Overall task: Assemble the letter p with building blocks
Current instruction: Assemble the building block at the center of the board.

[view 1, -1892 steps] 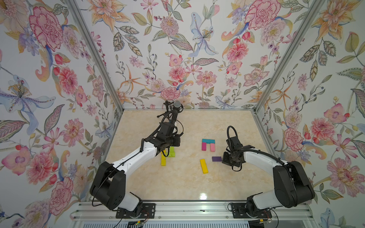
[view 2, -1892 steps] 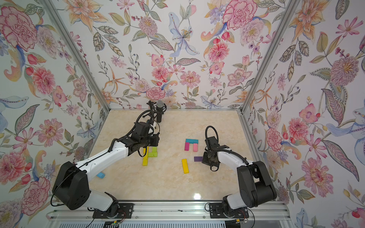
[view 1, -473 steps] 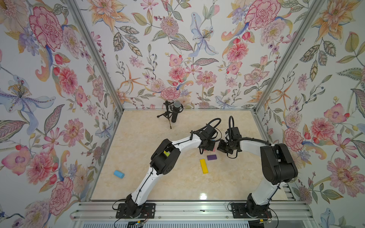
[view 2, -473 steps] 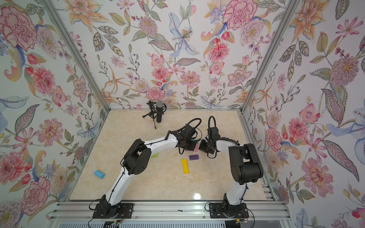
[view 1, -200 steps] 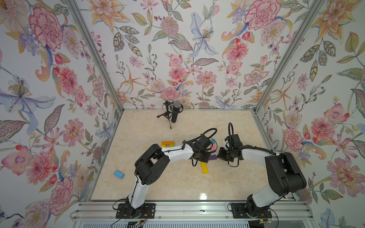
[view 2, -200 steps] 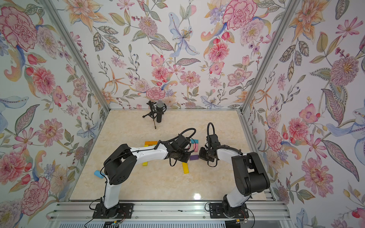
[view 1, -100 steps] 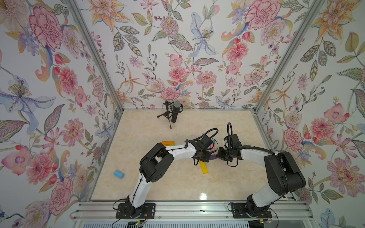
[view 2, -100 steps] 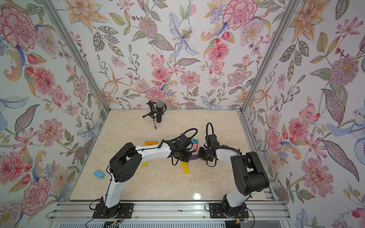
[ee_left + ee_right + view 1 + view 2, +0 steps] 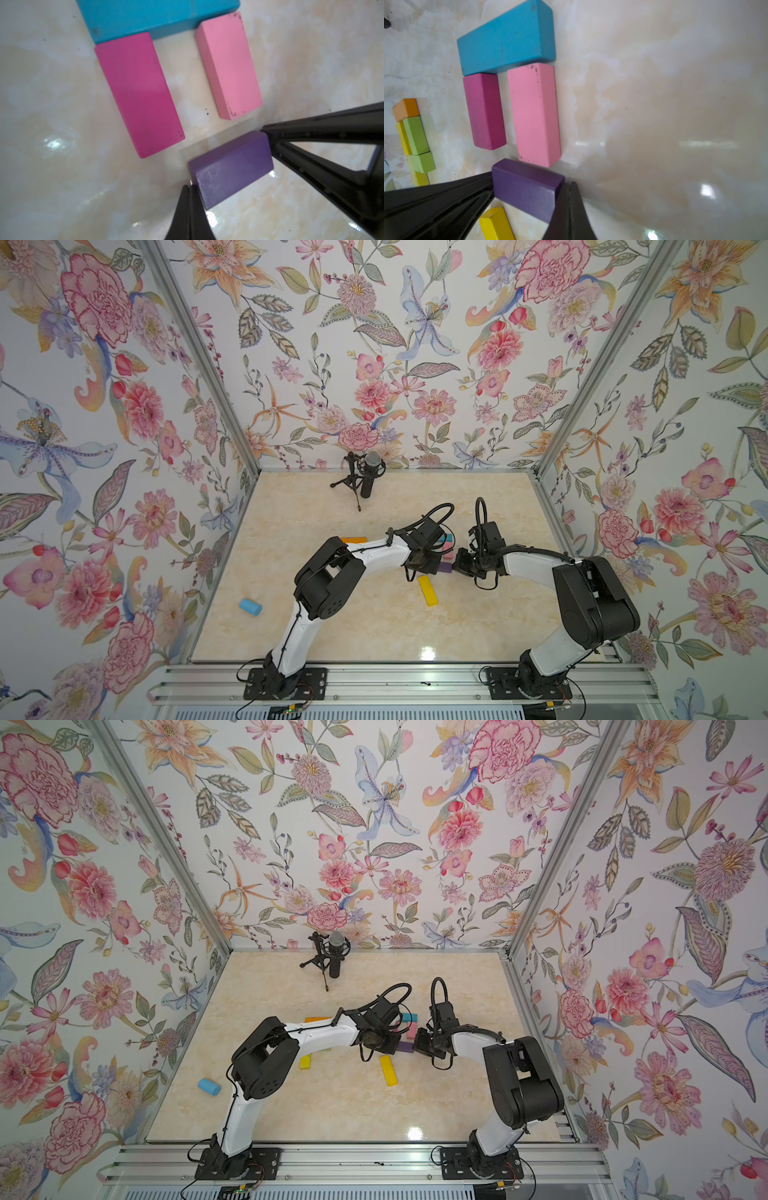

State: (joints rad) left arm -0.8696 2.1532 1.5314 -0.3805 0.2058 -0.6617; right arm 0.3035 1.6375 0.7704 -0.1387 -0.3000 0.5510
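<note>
Left pincer (image 9: 189,187): I see it clenched, empty, tips touching the purple block (image 9: 230,166) at its left end.
Right pincer (image 9: 568,185): clenched, empty, against the right end.
Purple block: flat on the surface (image 9: 654,104), just near of the pink block (image 9: 534,112); magenta block (image 9: 483,110) left of pink, teal block (image 9: 506,39) beyond both.

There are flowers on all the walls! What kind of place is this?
Probably a robot test booth: flowery walls box in a table, a left arm and a right arm sit on a metal rail, and a microphone stands at the back.
</note>
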